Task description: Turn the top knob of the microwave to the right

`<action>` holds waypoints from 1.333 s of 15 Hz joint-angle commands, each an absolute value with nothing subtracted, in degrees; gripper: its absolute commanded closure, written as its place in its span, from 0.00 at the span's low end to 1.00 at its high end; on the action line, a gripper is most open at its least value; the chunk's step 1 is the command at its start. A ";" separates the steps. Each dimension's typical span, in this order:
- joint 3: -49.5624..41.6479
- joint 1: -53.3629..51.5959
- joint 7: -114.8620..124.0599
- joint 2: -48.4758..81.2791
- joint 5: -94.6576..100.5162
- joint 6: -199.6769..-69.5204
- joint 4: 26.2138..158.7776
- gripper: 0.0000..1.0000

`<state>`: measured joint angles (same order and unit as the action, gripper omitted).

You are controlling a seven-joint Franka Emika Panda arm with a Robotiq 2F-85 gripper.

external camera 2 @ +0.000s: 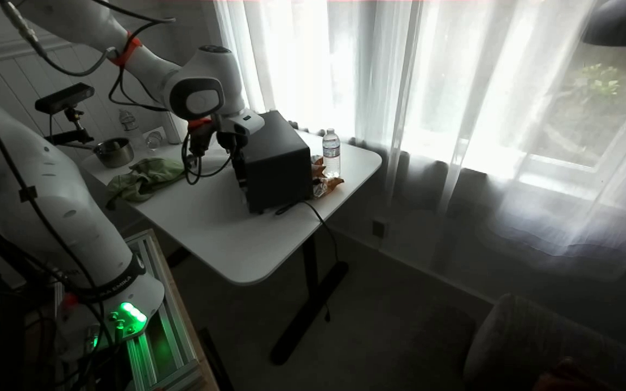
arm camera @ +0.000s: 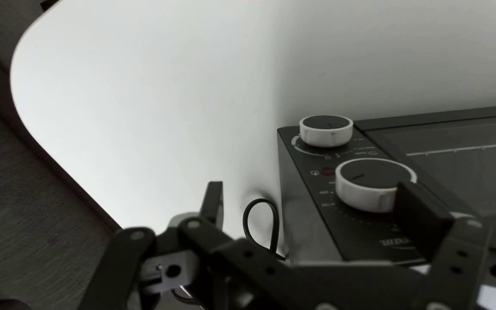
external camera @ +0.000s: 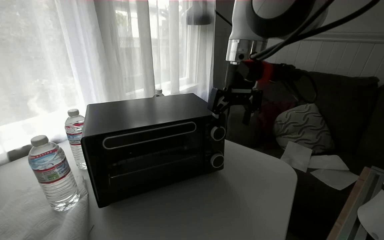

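On the oven (external camera: 152,151) front, the top knob (arm camera: 370,183) faces outward, its mark (arm camera: 355,177) pointing away from the door (arm camera: 467,165). The claw (arm camera: 309,187) gapes wide, one finger (arm camera: 422,219) partly hiding the knob; contact is unclear.

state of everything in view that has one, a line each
Oven door: shut.
Top knob: mark pointing away from the door.
Lower knob: setting unclear.
Gripper: open, jaws apart, one at the top knob's edge; contact unclear.
Front bottle: upright, capped.
Middle bottle: upright, capped.
Rear bottle: upright, capped.
Green cloth: crumpled.
Metal pot: uncovered.
Black cord: looped.
Curtains: drawn.
Base light: lit green.
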<state>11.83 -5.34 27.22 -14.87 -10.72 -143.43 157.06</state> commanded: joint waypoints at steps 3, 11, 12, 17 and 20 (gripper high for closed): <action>11.17 -4.40 28.09 -15.41 -9.20 -141.30 157.63 0.00; 11.32 -4.43 28.48 -13.39 -9.08 -141.87 157.41 0.00; 11.34 -4.32 28.64 -13.12 -8.85 -141.91 157.37 0.00; 11.14 -4.15 28.89 -11.83 -8.60 -142.09 157.22 0.00; 10.99 -3.93 28.96 -11.26 -8.27 -142.07 157.09 0.00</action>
